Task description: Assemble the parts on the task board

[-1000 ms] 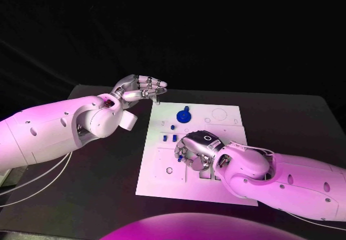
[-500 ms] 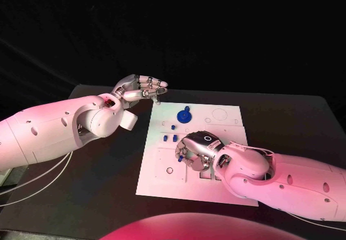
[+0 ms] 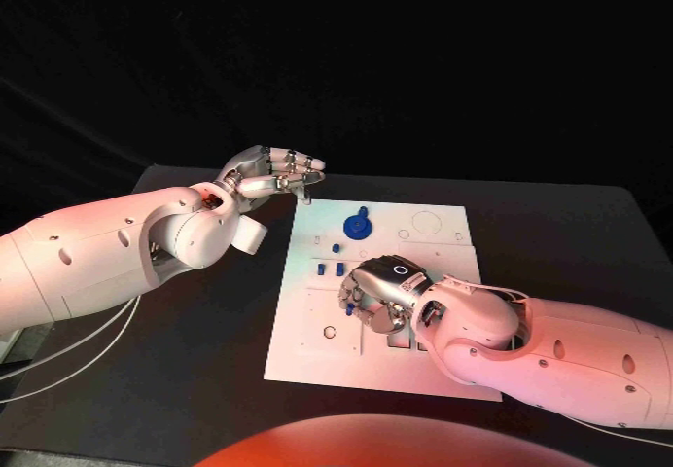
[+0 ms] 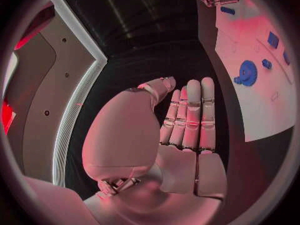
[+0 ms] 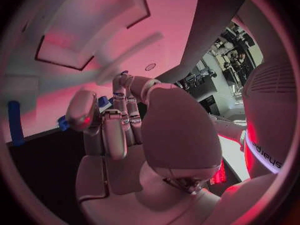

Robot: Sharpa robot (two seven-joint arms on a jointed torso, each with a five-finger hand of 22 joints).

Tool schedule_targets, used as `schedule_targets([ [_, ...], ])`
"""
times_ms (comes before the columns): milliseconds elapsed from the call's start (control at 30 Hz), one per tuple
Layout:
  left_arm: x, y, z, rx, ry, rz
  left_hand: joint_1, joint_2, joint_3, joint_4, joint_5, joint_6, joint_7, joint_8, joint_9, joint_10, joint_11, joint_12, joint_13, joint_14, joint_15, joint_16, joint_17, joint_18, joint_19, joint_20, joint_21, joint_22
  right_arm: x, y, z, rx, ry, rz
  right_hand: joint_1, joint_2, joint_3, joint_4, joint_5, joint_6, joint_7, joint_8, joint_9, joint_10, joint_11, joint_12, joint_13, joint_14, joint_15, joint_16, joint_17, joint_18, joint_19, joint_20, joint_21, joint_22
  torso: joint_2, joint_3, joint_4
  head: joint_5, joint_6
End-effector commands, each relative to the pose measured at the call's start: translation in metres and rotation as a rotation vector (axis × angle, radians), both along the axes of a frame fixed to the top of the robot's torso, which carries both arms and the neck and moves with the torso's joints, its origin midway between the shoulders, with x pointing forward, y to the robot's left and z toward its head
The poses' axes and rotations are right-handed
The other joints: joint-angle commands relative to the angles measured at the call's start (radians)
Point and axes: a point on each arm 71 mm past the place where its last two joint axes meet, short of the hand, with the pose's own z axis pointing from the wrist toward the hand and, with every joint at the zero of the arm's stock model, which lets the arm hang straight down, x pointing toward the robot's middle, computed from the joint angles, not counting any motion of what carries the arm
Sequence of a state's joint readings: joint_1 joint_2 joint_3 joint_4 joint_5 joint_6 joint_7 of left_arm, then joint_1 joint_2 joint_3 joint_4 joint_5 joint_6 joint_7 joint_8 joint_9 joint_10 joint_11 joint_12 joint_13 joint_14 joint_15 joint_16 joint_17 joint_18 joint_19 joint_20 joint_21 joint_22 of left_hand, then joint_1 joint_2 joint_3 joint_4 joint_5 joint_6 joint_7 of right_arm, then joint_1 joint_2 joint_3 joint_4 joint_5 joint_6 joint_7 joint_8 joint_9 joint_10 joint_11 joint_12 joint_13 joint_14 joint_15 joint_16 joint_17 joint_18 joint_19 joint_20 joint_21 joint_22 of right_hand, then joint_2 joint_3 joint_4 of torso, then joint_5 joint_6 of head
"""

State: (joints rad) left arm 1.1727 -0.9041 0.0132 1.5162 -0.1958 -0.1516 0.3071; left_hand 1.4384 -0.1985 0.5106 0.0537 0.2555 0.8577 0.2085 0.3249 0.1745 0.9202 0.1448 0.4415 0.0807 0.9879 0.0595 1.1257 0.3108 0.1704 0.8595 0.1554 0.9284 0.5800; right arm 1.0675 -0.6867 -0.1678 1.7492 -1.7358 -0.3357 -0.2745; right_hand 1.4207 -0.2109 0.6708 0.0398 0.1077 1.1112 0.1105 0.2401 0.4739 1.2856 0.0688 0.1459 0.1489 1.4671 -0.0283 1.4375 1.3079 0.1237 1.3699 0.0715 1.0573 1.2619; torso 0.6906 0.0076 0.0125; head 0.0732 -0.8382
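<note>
The right robot hand (image 3: 381, 292) curls low over the middle of the task board (image 3: 311, 336), pinching a small blue part (image 3: 346, 307) (apparently to seat it), while the left robot hand (image 3: 269, 173) waits empty, fingers together, off the board's far corner.

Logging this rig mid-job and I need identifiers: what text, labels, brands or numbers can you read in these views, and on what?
Dark lettering, cut off and bent, too unclear to read: on the white robot body at the edge of the right wrist view.
No readable print on the task board, the blue parts, the left hand or the right hand.
</note>
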Motion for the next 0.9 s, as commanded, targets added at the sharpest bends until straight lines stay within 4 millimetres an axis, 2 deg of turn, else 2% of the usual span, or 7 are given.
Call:
schedule_targets([
  [33, -0.001, -0.003, 0.001, -0.007, -0.003, -0.020, -0.002, 0.006, 0.001, -0.007, 0.005, -0.007, 0.003, -0.004, -0.001, -0.005, 0.000, 0.005, -0.001, 0.001, 0.006, -0.004, -0.001, 0.013, -0.004, 0.000, -0.003, -0.001, -0.004, 0.002, -0.006, -0.048, 0.019, 0.024, -0.005, 0.004, 0.003, -0.002, 0.002, 0.002, 0.005, 0.005, 0.002, 0.034, -0.029, 0.002, 0.001, 0.062, -0.008, 0.002, 0.025, -0.015, -0.003, -0.006, -0.008, -0.002, 0.000, -0.0001, 0.0001, 0.002, -0.002],
  [200, -0.001, -0.003, 0.001, -0.006, -0.002, -0.020, -0.003, 0.006, 0.000, -0.007, 0.005, -0.007, 0.003, -0.004, 0.000, -0.008, 0.001, 0.006, -0.002, 0.000, 0.006, -0.005, -0.002, 0.013, -0.004, 0.000, -0.004, -0.002, -0.004, 0.002, -0.010, -0.063, 0.036, 0.026, -0.026, 0.002, -0.008, -0.003, -0.002, -0.012, 0.010, -0.001, 0.005, 0.019, -0.023, -0.013, 0.003, 0.061, -0.002, 0.003, 0.024, -0.014, -0.007, -0.002, -0.016, -0.005, -0.001, -0.0007, -0.0006, 0.002, -0.002],
  [333, -0.001, -0.002, 0.001, -0.006, -0.002, -0.020, -0.003, 0.006, 0.000, -0.007, 0.005, -0.007, 0.003, -0.004, 0.000, -0.008, 0.001, 0.006, -0.002, 0.000, 0.006, -0.005, -0.002, 0.013, -0.004, 0.000, -0.004, -0.002, -0.003, -0.001, -0.011, -0.065, 0.039, 0.010, -0.066, -0.018, -0.037, 0.010, 0.022, -0.051, 0.017, -0.025, -0.001, 0.001, -0.014, -0.028, 0.005, 0.061, 0.006, 0.004, 0.021, -0.012, -0.013, 0.006, -0.031, -0.011, -0.001, -0.0003, -0.0006, 0.002, -0.003],
  [500, 0.000, -0.002, 0.001, -0.005, -0.001, -0.018, -0.003, 0.006, 0.000, -0.007, 0.005, -0.007, 0.003, -0.004, 0.000, -0.008, 0.001, 0.006, -0.002, 0.000, 0.006, -0.005, -0.002, 0.013, -0.004, 0.000, -0.004, -0.002, -0.001, -0.004, -0.010, -0.048, 0.029, -0.017, -0.081, -0.030, -0.051, 0.013, 0.034, -0.059, 0.018, -0.033, -0.002, -0.008, -0.012, -0.034, 0.007, 0.059, 0.008, 0.003, 0.016, -0.010, -0.016, 0.009, -0.041, -0.016, 0.000, 0.0006, -0.0003, 0.003, -0.002],
  [767, 0.000, -0.001, 0.001, -0.004, 0.001, -0.019, -0.004, 0.006, 0.000, -0.008, 0.005, -0.008, 0.003, -0.003, 0.000, -0.012, 0.001, 0.006, -0.002, 0.000, 0.007, -0.005, -0.002, 0.013, -0.005, 0.000, -0.004, -0.002, -0.001, -0.010, -0.005, 0.003, 0.003, -0.052, -0.113, -0.075, -0.094, 0.028, 0.039, -0.137, 0.019, -0.081, -0.017, -0.053, -0.006, -0.049, 0.005, 0.056, 0.014, 0.001, 0.007, -0.005, -0.023, 0.016, -0.071, -0.031, 0.000, 0.0011, -0.0002, 0.000, 0.003],
  [900, 0.000, -0.001, 0.000, -0.003, 0.003, -0.019, -0.004, 0.006, -0.001, -0.008, 0.005, -0.009, 0.003, -0.002, 0.000, -0.015, 0.002, 0.006, -0.002, -0.001, 0.007, -0.006, -0.002, 0.013, -0.005, 0.001, -0.004, -0.002, -0.003, -0.018, 0.001, 0.026, -0.007, -0.067, -0.116, -0.078, -0.106, 0.029, 0.039, -0.149, 0.017, -0.088, -0.018, -0.056, -0.007, -0.047, 0.006, 0.055, 0.013, 0.001, 0.005, -0.006, -0.021, 0.015, -0.070, -0.031, -0.001, 0.0011, -0.0008, -0.001, 0.004],
])
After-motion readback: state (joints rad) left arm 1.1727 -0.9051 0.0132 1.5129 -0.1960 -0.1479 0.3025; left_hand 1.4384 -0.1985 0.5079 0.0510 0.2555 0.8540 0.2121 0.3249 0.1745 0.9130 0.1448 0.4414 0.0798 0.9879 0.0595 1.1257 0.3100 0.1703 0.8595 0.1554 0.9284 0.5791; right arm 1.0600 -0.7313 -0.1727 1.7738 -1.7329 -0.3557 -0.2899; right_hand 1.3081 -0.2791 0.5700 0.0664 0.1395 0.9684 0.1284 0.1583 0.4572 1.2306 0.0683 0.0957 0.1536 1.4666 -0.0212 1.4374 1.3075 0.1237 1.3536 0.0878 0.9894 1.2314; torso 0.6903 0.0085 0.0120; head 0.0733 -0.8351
